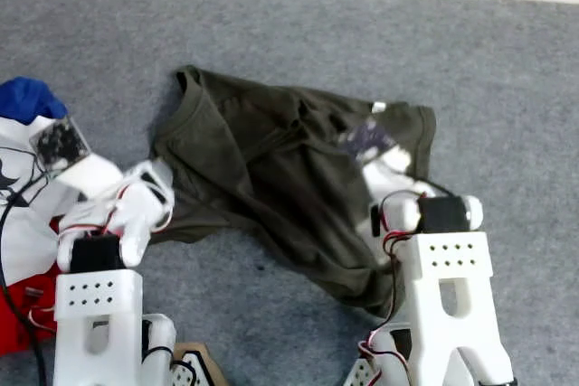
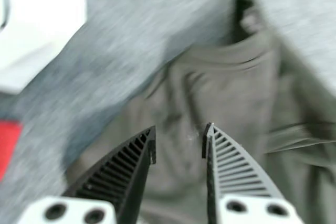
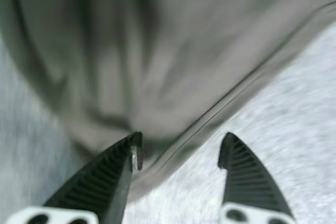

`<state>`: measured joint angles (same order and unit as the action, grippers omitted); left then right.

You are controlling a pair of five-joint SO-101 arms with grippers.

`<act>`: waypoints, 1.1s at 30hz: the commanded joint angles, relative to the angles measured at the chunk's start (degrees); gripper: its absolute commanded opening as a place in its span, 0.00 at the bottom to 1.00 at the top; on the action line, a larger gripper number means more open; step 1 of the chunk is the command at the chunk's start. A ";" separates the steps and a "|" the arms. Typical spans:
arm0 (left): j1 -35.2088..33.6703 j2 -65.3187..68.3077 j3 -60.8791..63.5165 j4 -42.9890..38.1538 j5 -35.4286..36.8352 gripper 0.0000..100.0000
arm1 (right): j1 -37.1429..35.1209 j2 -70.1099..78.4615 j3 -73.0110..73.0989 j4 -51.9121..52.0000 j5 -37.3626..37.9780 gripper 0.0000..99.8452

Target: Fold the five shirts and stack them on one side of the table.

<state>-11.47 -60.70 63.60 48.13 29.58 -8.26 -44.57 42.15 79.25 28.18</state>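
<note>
Near the desk's left edge, the left claw (image 2: 179, 141) hangs released. Its black ribbed fingers (image 2: 231, 166) are apart with nothing between them, just above the collar end of the olive shirt (image 1: 271, 169). Toward the desk's right edge, the right claw (image 3: 182, 148) is released too and straddles the shirt's hem. One of its fingers is over cloth, the other over the bare grey desk (image 1: 362, 42).

The wrist views make both finger gaps plain, while from above the arms' white housings cover the fingertips. The high view gives the whole layout. The olive shirt lies unfolded and rumpled across the middle of the desk, between the two arms. A pile sits at the left edge, with a blue shirt (image 1: 27, 97) farthest back, a white shirt (image 1: 18, 223) in the middle and a red shirt (image 1: 14, 318) nearest the front edge. The left wrist view catches parts of the white and the red beside the olive cloth.
</note>
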 commanded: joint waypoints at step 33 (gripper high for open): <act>-1.10 77.67 -50.15 3.34 -0.62 0.01 | 0.22 46.20 -23.87 -34.42 -25.41 0.22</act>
<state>-10.51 17.19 15.69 50.15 29.67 -5.98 2.29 21.41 45.76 3.38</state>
